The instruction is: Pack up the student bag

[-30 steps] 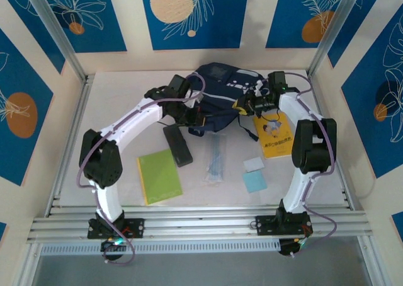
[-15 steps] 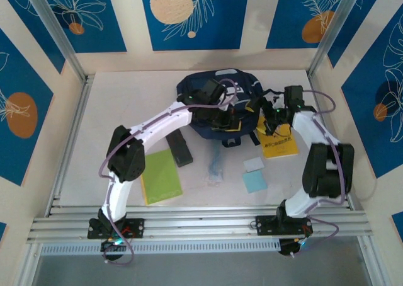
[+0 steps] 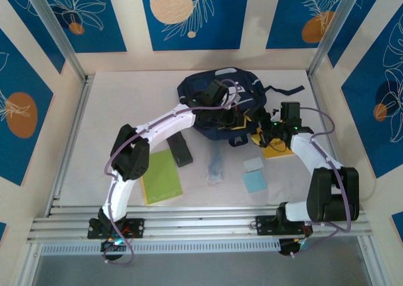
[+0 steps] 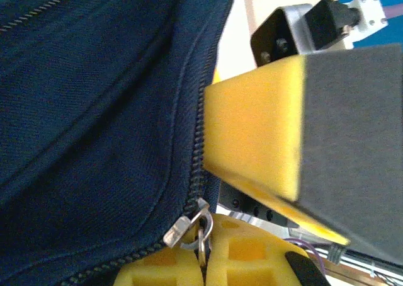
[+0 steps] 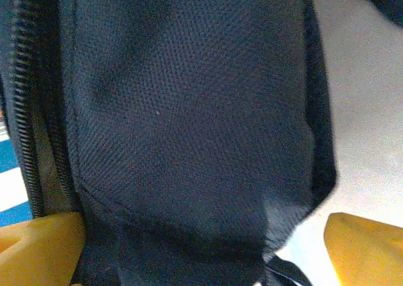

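Note:
The student bag (image 3: pixel 214 97), a navy-blue backpack, lies at the back middle of the table. My left gripper (image 3: pixel 230 118) reaches over its front right edge. In the left wrist view its yellow fingers (image 4: pixel 157 270) are shut on the metal zipper pull (image 4: pixel 200 230) at the end of the bag's zipper (image 4: pixel 196 154). My right gripper (image 3: pixel 259 126) sits just right of it, at the bag's right edge. In the right wrist view the right gripper (image 5: pixel 201 254) is open, its yellow fingertips (image 5: pixel 38 248) wide apart with navy bag fabric (image 5: pixel 189 109) between them.
On the table in front of the bag lie a yellow book (image 3: pixel 279 147), a black case (image 3: pixel 180 149), a green notebook (image 3: pixel 160 176), a clear ruler packet (image 3: pixel 216 165), a white pad (image 3: pixel 254 164) and a light blue pad (image 3: pixel 255 182). Metal rails (image 3: pixel 201 224) line the near edge.
The left arm has stretched right over the bag, still gripping the zipper pull. The right gripper has opened, dropped toward the bag's right front edge, and its elbow swung nearer.

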